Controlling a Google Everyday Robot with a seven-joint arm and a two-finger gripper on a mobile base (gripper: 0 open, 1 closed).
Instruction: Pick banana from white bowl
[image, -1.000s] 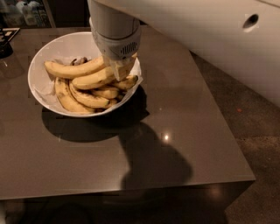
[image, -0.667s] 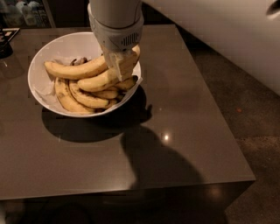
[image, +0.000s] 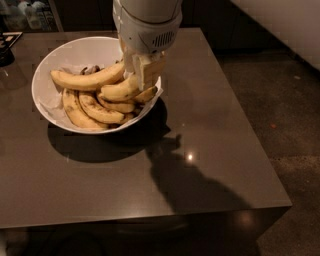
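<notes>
The white bowl (image: 75, 50) stands on the far left of the dark table and holds several bananas on crumpled paper. My gripper (image: 141, 75) hangs over the bowl's right side, its cream fingers (image: 150, 70) closed around the right end of the banana (image: 119, 91), a thick, clean yellow one that still lies across the pile. A slimmer long banana (image: 85, 80) lies behind it, and shorter ones (image: 97, 109) lie in front. My wrist hides the bowl's far right rim.
The dark brown table (image: 210, 150) runs to its edges at the right and front, with speckled floor (image: 285, 110) beyond. A dark object (image: 6, 47) sits at the far left edge. The bowl casts a shadow (image: 105, 142) in front of itself.
My arm has risen and looms larger over the bowl. The fingers stay on the thick banana, whose right end has come up slightly.
</notes>
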